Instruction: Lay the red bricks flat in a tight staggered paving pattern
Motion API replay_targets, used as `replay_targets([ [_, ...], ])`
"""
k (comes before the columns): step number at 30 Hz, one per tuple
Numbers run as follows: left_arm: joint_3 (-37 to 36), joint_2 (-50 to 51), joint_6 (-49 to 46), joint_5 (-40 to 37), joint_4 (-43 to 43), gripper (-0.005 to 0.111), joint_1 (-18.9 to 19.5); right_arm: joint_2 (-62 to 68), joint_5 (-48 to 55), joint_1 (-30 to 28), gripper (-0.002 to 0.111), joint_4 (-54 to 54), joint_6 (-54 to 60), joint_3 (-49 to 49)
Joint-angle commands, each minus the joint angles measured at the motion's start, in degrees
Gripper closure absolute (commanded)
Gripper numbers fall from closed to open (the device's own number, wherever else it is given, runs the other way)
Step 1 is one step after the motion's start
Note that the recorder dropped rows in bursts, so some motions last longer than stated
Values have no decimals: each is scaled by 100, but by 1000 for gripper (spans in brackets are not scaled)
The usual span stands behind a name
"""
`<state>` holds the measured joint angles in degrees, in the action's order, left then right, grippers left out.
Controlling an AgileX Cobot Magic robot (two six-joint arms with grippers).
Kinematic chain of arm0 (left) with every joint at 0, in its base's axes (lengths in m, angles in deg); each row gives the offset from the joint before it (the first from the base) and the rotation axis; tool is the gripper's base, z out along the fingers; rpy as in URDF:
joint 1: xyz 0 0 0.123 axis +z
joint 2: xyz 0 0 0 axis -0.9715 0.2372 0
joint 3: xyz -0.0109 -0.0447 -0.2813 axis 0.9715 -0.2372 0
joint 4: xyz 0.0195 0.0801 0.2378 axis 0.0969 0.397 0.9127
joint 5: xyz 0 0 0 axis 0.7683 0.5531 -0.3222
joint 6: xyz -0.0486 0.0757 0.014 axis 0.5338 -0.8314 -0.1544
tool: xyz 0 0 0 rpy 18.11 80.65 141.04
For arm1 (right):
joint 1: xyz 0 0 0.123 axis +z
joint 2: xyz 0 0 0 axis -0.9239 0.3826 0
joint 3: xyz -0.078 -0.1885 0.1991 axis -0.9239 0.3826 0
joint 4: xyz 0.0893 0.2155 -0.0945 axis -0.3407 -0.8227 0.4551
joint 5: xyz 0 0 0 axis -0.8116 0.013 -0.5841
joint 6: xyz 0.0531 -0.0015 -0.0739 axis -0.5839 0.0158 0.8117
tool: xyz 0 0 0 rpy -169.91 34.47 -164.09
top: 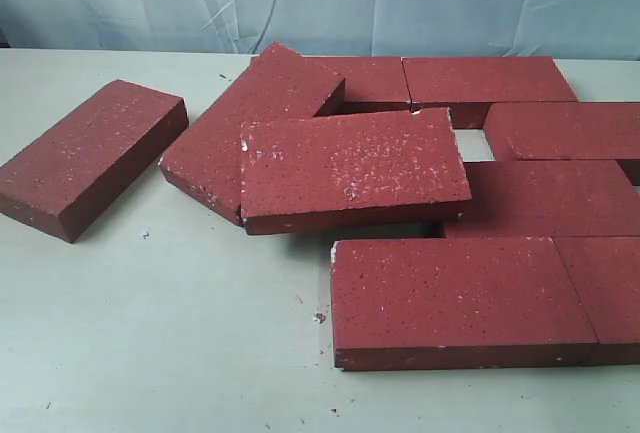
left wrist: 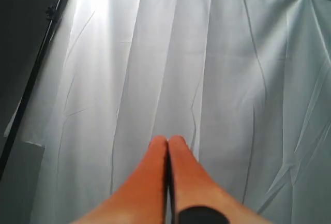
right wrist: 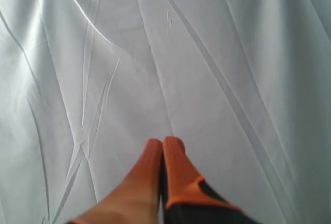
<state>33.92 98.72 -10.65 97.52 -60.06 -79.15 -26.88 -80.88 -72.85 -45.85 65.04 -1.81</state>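
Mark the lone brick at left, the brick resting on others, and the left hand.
Lone brick point(top: 90, 158): exterior view, centre of top face.
Resting brick point(top: 350, 163): exterior view, centre of top face.
Left hand point(left wrist: 167, 141): left wrist view, between its shut fingertips.

Left gripper point(left wrist: 167, 140): ends in two long, smooth orange fingers point(left wrist: 147, 182), broad at the base and narrowing to rounded tips; carries a dark black patch point(left wrist: 200, 215) low on one of them. Right gripper point(right wrist: 163, 142): shows the same smooth orange fingers point(right wrist: 138, 185) with blunt rounded tips; turns into a black section point(right wrist: 209, 211) at the base of one, below a curved orange rim.
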Motion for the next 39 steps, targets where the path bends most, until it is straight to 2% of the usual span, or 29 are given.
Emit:
replay_targets([
  [1,450,1159,-148,44,61,107,-1,987,-17,-27,109,454,-4,-477],
  [4,990,2243,-136,-166,802,107,-1,1904,-29,-27,109,933,-4,-974],
  [7,1493,2943,-136,-674,1021,107,-1,2513,191,-27,109,1255,-4,-1387],
  [13,2697,4816,-136,-2248,1748,107,-1,4307,1323,-17,109,1768,-4,-2616],
  [14,2935,5097,-136,-2865,1863,107,-1,4680,1528,8,109,1792,-4,-2859],
  [16,3207,5415,-158,-3494,1923,107,-1,5043,1970,100,109,1955,-4,-3142],
  [19,3382,5792,-224,-3897,1923,107,-11,5624,2868,328,109,2098,7,-3643],
  [24,3460,6228,-312,-3973,1907,107,-11,6448,4250,682,109,2100,374,-4563],
  [28,3620,6487,-495,-4558,1846,107,-11,7079,5118,897,109,1746,889,-5229],
  [31,3705,6594,-1424,-5062,1184,107,-11,7560,5499,953,109,1147,1506,-5721],
  [37,3848,6828,-5666,-6114,-2477,107,-11,8464,5926,953,109,-682,3213,-6705],
  [39,3876,6956,-6674,-6532,-3296,107,-11,8750,5984,953,109,-1356,3730,-7016],
])
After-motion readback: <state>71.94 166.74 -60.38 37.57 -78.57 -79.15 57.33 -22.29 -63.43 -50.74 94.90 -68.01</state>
